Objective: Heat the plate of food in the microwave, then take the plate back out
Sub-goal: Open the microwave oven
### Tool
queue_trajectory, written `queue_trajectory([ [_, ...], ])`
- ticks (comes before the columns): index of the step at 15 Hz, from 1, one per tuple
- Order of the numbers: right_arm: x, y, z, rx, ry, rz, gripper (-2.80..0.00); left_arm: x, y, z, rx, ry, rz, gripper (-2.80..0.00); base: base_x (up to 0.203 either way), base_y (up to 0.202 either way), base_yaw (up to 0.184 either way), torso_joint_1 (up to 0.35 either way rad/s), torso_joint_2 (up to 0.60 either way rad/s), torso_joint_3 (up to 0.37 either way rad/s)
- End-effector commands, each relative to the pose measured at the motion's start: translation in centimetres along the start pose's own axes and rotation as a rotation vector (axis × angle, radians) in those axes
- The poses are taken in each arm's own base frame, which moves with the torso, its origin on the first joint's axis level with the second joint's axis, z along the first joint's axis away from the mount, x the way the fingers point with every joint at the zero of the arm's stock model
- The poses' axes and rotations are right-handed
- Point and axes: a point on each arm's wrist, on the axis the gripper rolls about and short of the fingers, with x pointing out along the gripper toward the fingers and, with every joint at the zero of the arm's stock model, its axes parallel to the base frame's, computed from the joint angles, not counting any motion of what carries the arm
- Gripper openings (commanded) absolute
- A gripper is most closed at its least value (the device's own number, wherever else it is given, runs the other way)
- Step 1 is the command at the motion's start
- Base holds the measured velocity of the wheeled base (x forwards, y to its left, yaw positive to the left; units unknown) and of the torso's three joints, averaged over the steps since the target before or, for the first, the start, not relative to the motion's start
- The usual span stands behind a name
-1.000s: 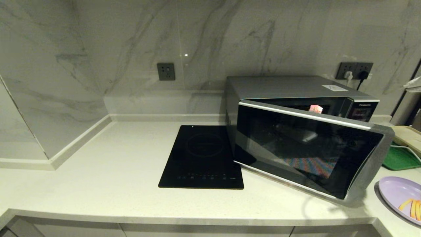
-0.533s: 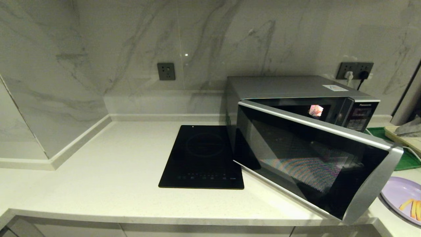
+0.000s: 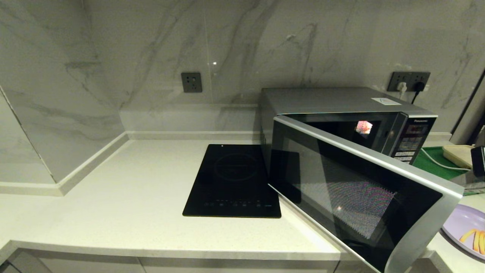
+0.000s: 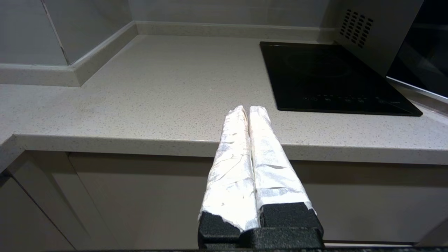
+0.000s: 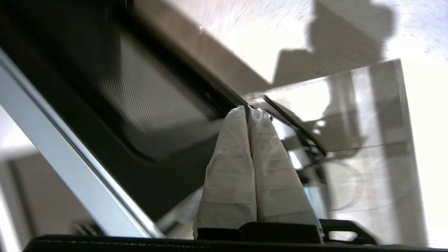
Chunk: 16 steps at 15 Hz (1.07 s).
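The microwave [image 3: 341,125] sits on the counter [image 3: 132,204] with its dark glass door [image 3: 360,197] swung partly open, the door's free edge reaching toward the counter's front and standing between the cavity and the plate of food [image 3: 468,233] at the far right. A black induction cooktop [image 3: 233,182] lies just left of the microwave; a green tray [image 3: 435,163] and cream tray [image 3: 458,155] sit behind the plate. "Panasonic" reads above the keypad [image 3: 407,144]. The right end effector [image 5: 249,110], fingers closed and empty, is close to the door's inner face. The left end effector [image 4: 249,109], closed, hangs parked before the counter's front edge.
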Motion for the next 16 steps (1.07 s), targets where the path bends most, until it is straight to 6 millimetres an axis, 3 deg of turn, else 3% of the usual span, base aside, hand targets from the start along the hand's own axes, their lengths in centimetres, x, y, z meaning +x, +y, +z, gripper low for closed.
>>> queue_trajectory([
  [1,-0.5,0.9,-1.4,-0.115,0.020,0.048,-2.80,0.0,0.0,0.0,-0.001,-0.002,0.000,-2.80,0.000,0.000,0.000,0.000,0.00,0.000],
  [7,-0.5,5.4,-2.9,-0.348,0.025,0.239,-2.80,0.0,0.0,0.0,-0.001,-0.001,0.001,-2.80,0.000,0.000,0.000,0.000,0.00,0.000],
  [16,-0.6,8.7,-6.1,-0.528,0.114,0.353,-2.80,0.0,0.0,0.0,-0.001,0.000,0.000,-2.80,0.000,0.000,0.000,0.000,0.00,0.000],
])
